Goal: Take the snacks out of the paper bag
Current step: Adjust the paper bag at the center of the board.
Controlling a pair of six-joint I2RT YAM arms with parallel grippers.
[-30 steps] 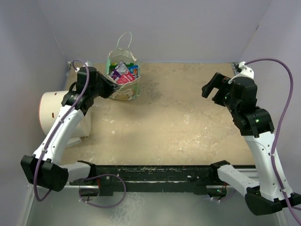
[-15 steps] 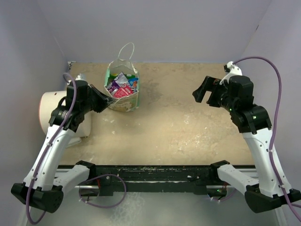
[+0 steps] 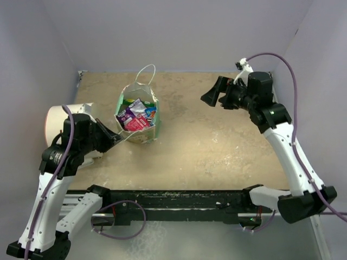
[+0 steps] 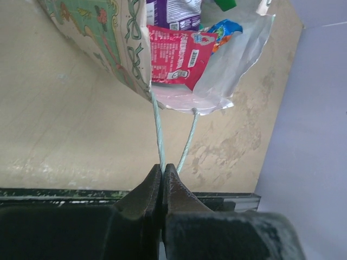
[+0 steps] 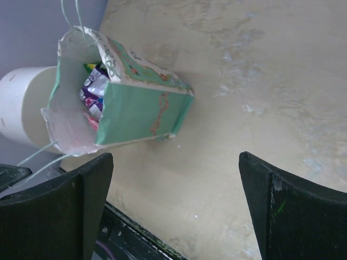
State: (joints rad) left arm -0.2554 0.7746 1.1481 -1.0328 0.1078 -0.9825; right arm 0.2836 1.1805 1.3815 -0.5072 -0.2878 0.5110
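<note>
The paper bag [image 3: 142,132] stands left of centre, mint-green with a cream printed front, tilted toward my left arm. Several shiny snacks [image 3: 135,115] fill its open mouth: purple, red and blue packets. My left gripper [image 3: 115,139] is shut on the bag's near string handle [image 4: 158,135], which is pulled taut. A red packet [image 4: 174,54] and a blue one [image 4: 225,27] show inside. My right gripper [image 3: 209,98] is open and empty, in the air right of the bag. Its wrist view shows the bag [image 5: 142,103], the snacks [image 5: 93,89] and the gripper [image 5: 173,162].
A white cylinder [image 3: 57,123] lies at the left wall beside my left arm; it also shows in the right wrist view [image 5: 21,103]. The bag's far handle loop [image 3: 145,67] stands up. A black rail [image 3: 173,199] runs along the near edge.
My left gripper has drawn back toward the near left with the handle, dragging and tipping the bag forward. My right arm has swung left and farther back, toward the bag.
</note>
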